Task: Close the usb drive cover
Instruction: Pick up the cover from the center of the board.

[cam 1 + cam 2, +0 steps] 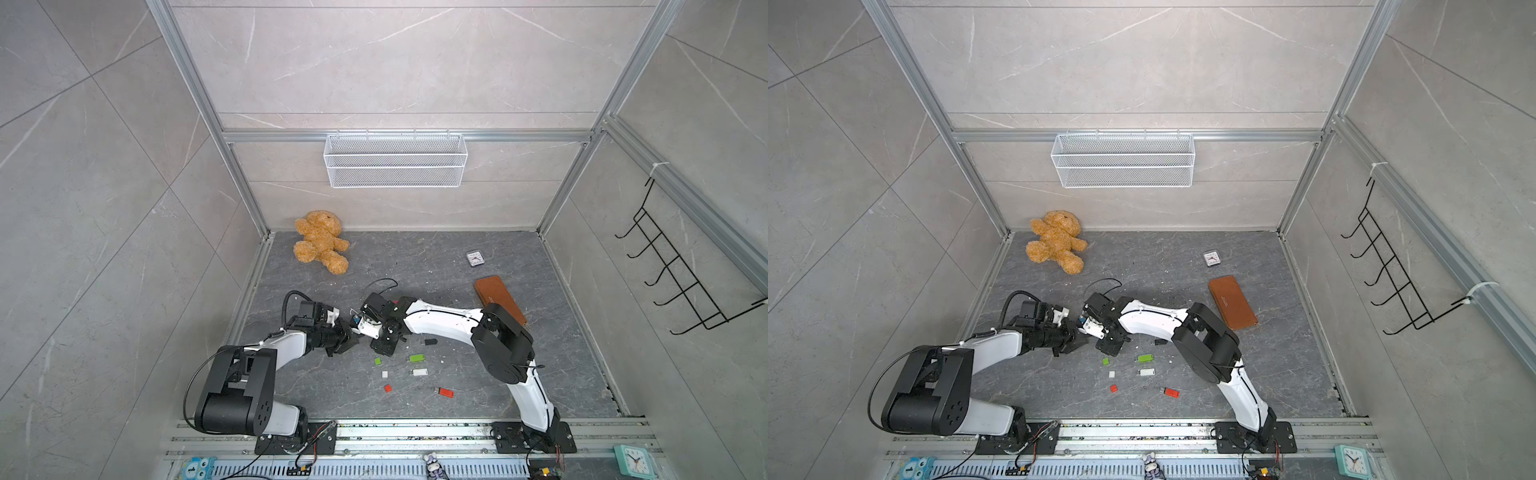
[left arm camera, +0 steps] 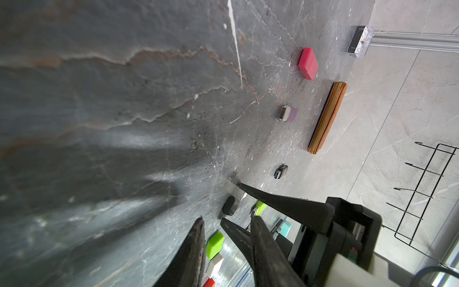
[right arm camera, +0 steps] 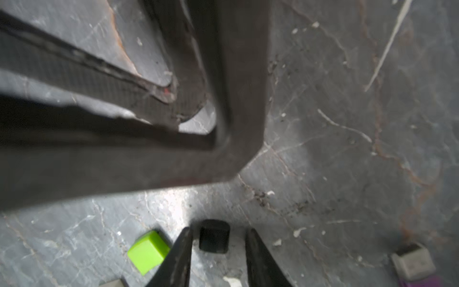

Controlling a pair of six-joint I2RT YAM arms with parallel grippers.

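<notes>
So the right gripper [image 3: 219,232] has its jaws apart, straddling the loose black cap [image 3: 214,236] in the middle of the bench [image 1: 478,374], lined up to pinch it I guess. The left gripper [image 2: 228,220] hangs open and empty right beside it. The black USB drive [image 1: 430,342] lies uncapped nearby, just right of the grippers.

Bright, soft light comes from above, and the pale walls [image 1: 415,62] glow. The arms [image 1: 440,320] drop only faint, fuzzy shadows on the dark desk [image 1: 498,374]. Both top views are sharp. In the left wrist view, long smeary shadows fan over the desk. In the right wrist view, the close black fingers [image 3: 238,74] are very blurry, and a white shine sits beside them.
</notes>
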